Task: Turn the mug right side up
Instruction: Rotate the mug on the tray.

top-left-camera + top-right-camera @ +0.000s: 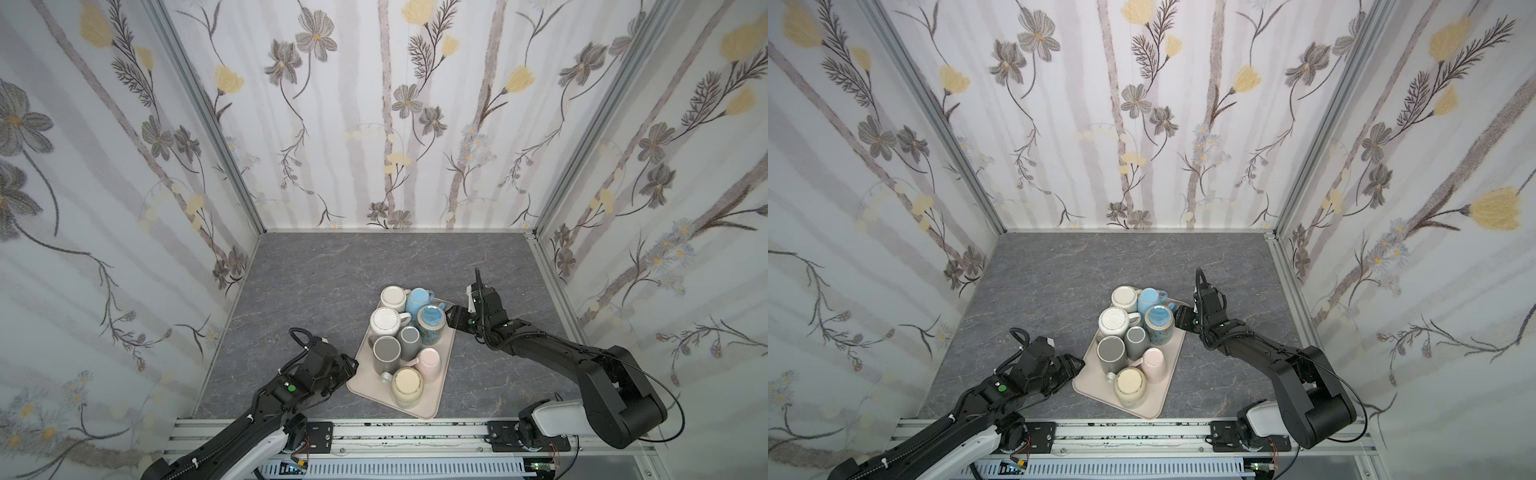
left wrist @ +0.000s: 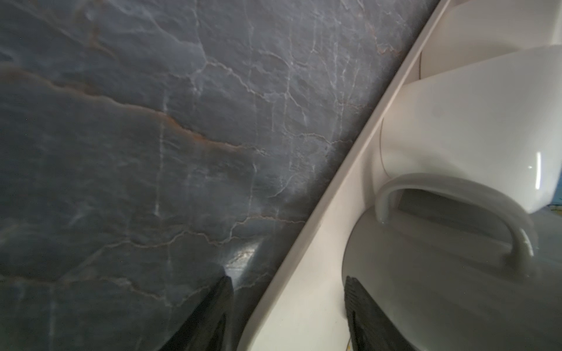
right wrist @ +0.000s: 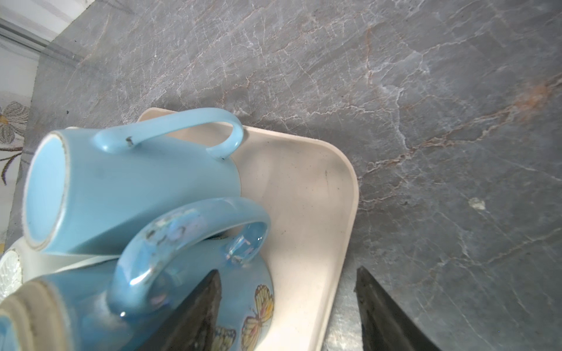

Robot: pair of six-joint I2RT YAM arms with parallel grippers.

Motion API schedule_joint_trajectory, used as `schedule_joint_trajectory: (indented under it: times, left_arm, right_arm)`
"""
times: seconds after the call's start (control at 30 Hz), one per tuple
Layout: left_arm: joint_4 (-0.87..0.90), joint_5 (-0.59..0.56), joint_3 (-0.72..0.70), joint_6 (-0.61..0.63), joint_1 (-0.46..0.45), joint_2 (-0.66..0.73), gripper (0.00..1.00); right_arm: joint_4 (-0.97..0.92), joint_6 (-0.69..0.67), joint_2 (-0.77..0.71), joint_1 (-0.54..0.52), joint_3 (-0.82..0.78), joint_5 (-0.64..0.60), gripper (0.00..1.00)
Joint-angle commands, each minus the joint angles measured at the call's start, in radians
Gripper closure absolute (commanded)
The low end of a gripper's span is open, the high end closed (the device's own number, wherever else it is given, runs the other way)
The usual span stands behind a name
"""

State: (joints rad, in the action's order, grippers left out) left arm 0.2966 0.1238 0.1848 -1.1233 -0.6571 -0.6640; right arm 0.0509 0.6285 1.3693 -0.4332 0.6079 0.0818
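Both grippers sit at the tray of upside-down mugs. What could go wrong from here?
The right gripper stands open astride the tray rim, one finger beside the butterfly mug: closing may pinch the rim, not the mug.
The left gripper straddles the rim too and could drag the tray.
The mugs are packed tight; lifting one may topple neighbours.

Two cameras high, two close
Both top views look down on the tray; wrist views hug its edges.
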Motion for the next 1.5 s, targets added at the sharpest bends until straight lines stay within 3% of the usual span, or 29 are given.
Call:
schedule_joint_trajectory:
  times: [0.0, 0.13, 0.33, 0.47, 0.7, 0.83, 1.1, 1.47]
  left_arm:
    - [0.099, -0.035, 0.006, -0.13, -0.051, 0.007, 0.39]
    - [0.157, -0.028, -0.003, -0.205, -0.104, 0.033, 0.41]
    - [0.109, 0.015, -0.055, -0.273, -0.128, 0.073, 0.47]
    - [0.054, 0.046, -0.069, -0.282, -0.133, 0.054, 0.5]
    - [-0.134, 0.046, -0.085, -0.313, -0.134, -0.014, 0.59]
    - [-0.274, 0.048, -0.089, -0.33, -0.134, -0.088, 0.65]
    - [-0.449, 0.034, -0.057, -0.325, -0.133, -0.231, 0.74]
    - [-0.656, 0.056, 0.08, -0.269, -0.084, -0.506, 0.77]
  right_arm:
    - [-0.052, 0.014, -0.028, 0.011, 0.015, -0.033, 0.31]
    - [-0.097, 0.017, -0.072, 0.038, 0.005, -0.035, 0.34]
    - [-0.116, 0.057, -0.151, 0.053, -0.076, -0.019, 0.42]
    - [-0.062, 0.113, -0.17, 0.05, -0.162, 0.031, 0.43]
    - [0.073, 0.183, -0.082, 0.015, -0.254, 0.106, 0.44]
    - [0.132, 0.191, -0.01, 0.009, -0.251, 0.14, 0.52]
    - [0.132, 0.108, 0.139, 0.032, -0.12, 0.15, 0.84]
    - [0.116, -0.005, 0.425, 0.143, 0.179, 0.248, 0.93]
